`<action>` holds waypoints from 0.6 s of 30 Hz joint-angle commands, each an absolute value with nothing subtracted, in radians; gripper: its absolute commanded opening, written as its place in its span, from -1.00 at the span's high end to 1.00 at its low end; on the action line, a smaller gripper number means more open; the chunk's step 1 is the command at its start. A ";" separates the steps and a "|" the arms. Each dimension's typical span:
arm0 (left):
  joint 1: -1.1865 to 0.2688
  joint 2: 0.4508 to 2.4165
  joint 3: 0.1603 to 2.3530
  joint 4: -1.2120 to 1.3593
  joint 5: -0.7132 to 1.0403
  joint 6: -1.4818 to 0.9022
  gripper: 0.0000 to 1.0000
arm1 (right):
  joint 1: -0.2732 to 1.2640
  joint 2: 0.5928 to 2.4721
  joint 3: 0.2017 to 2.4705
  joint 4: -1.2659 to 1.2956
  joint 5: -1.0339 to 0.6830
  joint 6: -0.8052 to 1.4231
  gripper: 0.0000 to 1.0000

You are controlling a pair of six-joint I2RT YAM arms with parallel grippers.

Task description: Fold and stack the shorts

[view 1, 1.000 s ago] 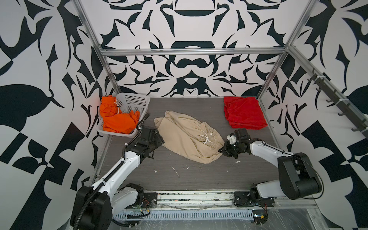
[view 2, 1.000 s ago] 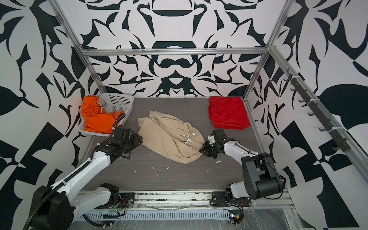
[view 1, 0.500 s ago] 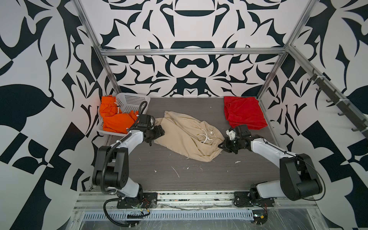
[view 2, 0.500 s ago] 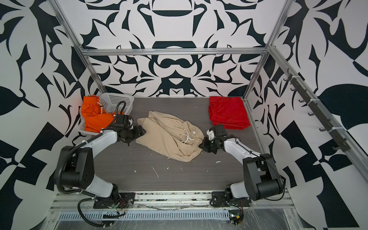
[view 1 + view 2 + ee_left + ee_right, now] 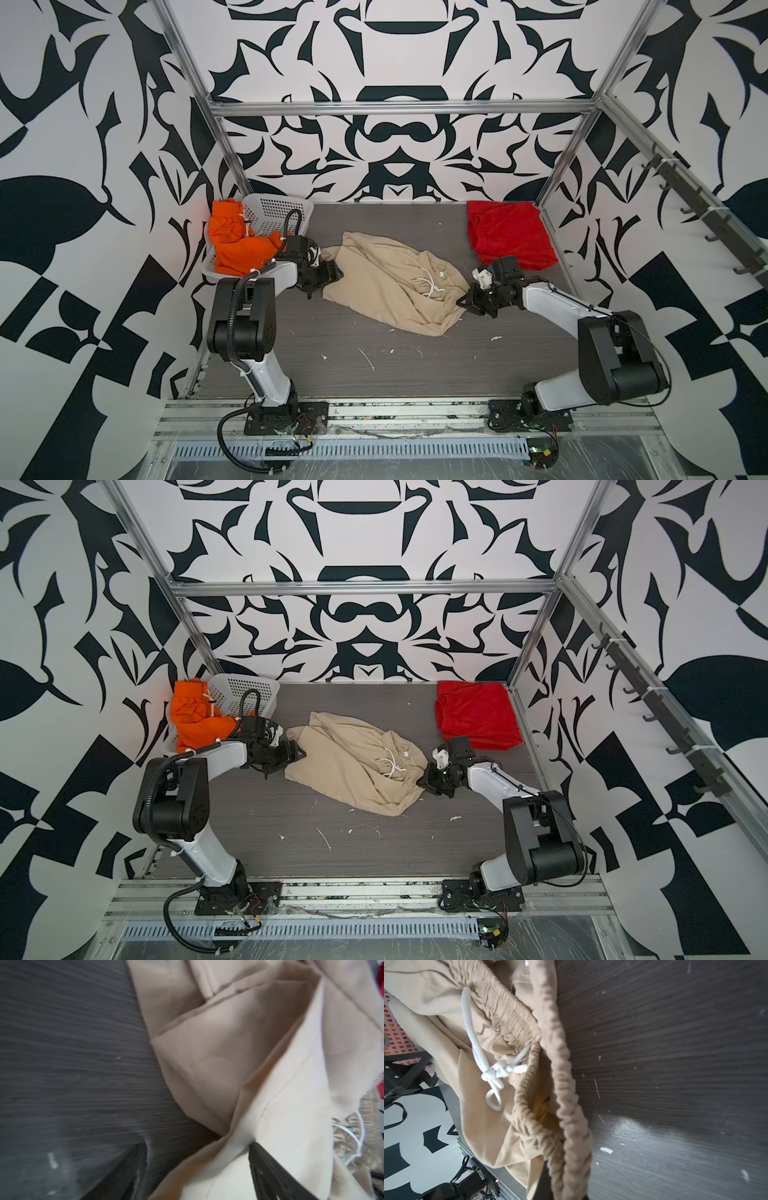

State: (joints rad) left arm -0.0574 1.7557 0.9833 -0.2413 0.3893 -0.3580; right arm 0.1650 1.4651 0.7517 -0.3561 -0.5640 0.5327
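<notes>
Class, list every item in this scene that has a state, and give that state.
beige shorts: crumpled, unfolded, mid-table.
red shorts: folded flat, far right corner.
orange shorts: bunched in the basket.
basket: far left corner, partly filled.
left gripper: open around the beige shorts' edge.
right gripper: shut on the beige shorts' waistband.

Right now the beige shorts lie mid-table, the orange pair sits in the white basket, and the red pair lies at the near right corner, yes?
Not quite. The red shorts lie at the far right corner, as both top views show. The beige shorts do lie mid-table and the orange shorts sit in the white basket.
</notes>
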 commanded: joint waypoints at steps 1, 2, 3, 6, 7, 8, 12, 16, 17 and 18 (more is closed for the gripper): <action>-0.060 1.732 0.933 -0.252 0.512 -0.387 -0.60 | 0.161 1.453 0.790 -0.371 -0.584 0.515 0.95; -0.060 1.713 0.919 -0.253 0.520 -0.392 -0.60 | 0.162 1.454 0.792 -0.371 -0.585 0.514 0.95; -0.059 1.690 0.901 -0.258 0.527 -0.397 -0.61 | 0.162 1.453 0.793 -0.373 -0.586 0.512 0.95; -0.058 1.629 0.856 -0.270 0.555 -0.412 -0.60 | 0.161 1.454 0.795 -0.373 -0.588 0.513 0.95; -0.058 1.610 0.839 -0.266 0.566 -0.419 -0.61 | 0.161 1.455 0.795 -0.371 -0.589 0.513 0.95; -0.059 1.600 0.823 -0.261 0.576 -0.428 -0.60 | 0.161 1.457 0.795 -0.370 -0.590 0.514 0.95; -0.058 1.576 0.782 -0.238 0.611 -0.465 -0.58 | 0.161 1.459 0.796 -0.367 -0.594 0.517 0.95; -0.058 1.557 0.761 -0.255 0.588 -0.485 -0.36 | 0.161 1.450 0.793 -0.370 -0.592 0.517 0.95; -0.059 1.551 0.761 -0.261 0.578 -0.487 -0.27 | 0.162 1.448 0.793 -0.370 -0.591 0.518 0.95; -0.057 1.543 0.766 -0.277 0.562 -0.489 -0.17 | 0.161 1.443 0.795 -0.373 -0.591 0.518 0.96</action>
